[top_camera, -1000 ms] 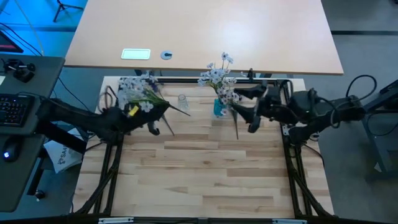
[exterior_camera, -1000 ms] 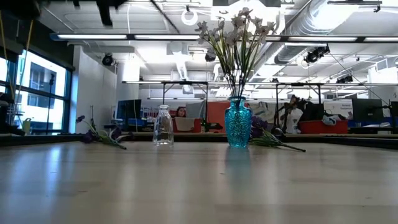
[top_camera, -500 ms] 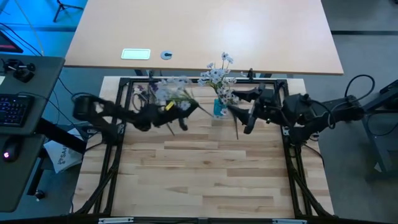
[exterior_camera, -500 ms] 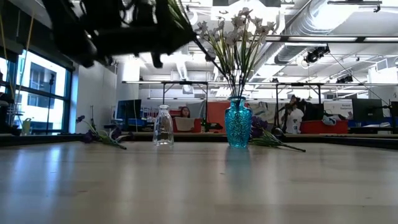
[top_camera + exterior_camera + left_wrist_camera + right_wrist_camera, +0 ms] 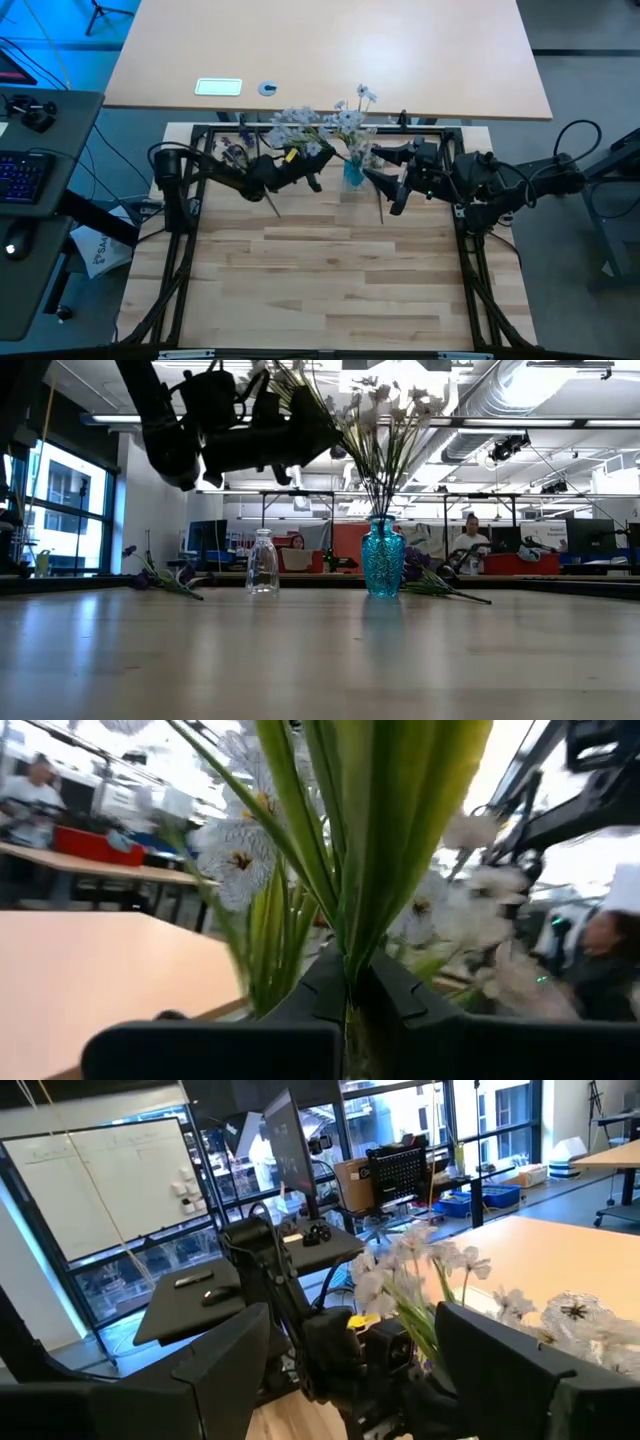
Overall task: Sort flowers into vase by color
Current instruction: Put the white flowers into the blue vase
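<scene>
A pale-blossomed sprig [image 5: 300, 128] is being held clenched in the left gripper [image 5: 288, 166], its stem pinched between the two fingers [image 5: 330, 985] as the left wrist view shows, and it is being carried well above the worktop near the far edge. The blue vase [image 5: 383, 557] is standing just to the right of that gripper at the far edge, already holding a bunch of white flowers [image 5: 385, 410]; the held sprig's long axis is lying tilted, stem end leading toward the vase and blossoms trailing back (so the stem would probably need to be turned downward before it could go into the neck). The left arm is the nearer one for this move. The right gripper [image 5: 395, 185] is waiting on the vase's other side, its fingers spread and holding nothing. A small clear bottle [image 5: 262, 563] is standing left of the vase, with purple sprigs [image 5: 430, 582] lying toward the far-left corner [image 5: 160, 577] and beside the vase. The worktop [image 5: 330, 270] is pale wood planking; beyond it an open workshop with desks and seated people is being seen.
</scene>
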Controlling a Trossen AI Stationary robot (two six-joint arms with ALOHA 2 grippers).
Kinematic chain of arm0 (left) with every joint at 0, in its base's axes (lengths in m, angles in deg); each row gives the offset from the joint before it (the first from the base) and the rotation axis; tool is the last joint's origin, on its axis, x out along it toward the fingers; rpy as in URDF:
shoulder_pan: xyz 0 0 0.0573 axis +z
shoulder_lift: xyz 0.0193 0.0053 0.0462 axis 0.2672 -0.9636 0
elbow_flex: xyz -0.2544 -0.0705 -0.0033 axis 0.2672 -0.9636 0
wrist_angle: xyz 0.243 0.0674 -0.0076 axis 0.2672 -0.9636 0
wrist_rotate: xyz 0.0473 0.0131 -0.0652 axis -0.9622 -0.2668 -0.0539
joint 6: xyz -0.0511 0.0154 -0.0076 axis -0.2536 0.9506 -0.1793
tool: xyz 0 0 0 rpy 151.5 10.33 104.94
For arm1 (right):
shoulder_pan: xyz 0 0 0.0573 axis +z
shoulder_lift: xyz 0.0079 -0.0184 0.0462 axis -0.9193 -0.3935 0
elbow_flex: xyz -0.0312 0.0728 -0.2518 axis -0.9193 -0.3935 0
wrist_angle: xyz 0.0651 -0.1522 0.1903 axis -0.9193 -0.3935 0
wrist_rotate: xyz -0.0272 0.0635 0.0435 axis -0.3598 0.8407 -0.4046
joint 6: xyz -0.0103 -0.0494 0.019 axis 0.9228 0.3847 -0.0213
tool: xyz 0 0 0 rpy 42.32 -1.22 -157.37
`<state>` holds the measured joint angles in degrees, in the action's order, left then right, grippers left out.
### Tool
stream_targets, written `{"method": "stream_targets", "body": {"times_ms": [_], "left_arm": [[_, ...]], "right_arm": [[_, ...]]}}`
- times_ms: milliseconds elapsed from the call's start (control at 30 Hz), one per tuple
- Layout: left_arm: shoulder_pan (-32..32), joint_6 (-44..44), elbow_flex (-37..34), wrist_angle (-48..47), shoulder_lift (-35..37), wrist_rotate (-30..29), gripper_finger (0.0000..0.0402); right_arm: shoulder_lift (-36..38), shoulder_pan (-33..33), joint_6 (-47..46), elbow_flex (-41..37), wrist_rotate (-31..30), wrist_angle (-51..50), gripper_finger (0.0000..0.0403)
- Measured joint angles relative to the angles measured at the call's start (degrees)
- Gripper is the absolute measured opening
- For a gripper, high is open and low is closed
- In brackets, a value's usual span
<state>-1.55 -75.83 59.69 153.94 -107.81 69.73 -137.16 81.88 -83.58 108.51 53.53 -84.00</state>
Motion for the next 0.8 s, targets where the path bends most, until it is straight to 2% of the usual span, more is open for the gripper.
{"method": "stream_targets", "body": {"times_ms": [167, 400, 567, 800], "left_arm": [[0.3, 1.5, -0.2, 0.2, 0.4, -0.7, 0.0000], [0.8, -0.2, -4.2, -0.7, 5.7, 3.7, 0.0000], [1.9, 0.8, -8.1, -8.6, 12.0, 2.7, 0.0000], [2.6, 1.7, -3.8, -9.1, 10.2, 3.1, 0.0000]], "right_arm": [[0.0, 0.4, 0.0, 0.0, -0.1, 0.0, 0.0281], [0.0, 0.4, 0.5, 0.0, -0.1, 0.0, 0.0281], [0.0, 0.4, 1.5, 0.0, -0.1, -0.7, 0.0281], [0.0, 0.3, 2.0, 0.0, 0.0, -0.8, 0.0281]]}}
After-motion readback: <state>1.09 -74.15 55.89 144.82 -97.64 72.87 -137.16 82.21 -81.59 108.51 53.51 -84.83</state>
